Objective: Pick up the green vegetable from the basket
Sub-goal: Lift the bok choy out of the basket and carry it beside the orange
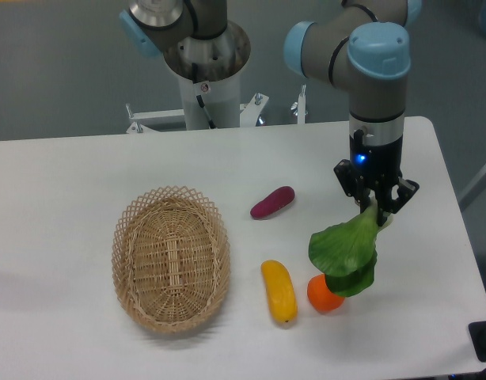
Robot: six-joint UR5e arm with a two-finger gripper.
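Wicker basket (171,257) sits on the table (69,182), nothing inside that I can see. My gripper (375,212) clamps the pale stem of the bok choy (345,249); its dark leaves hang over the orange (320,295).
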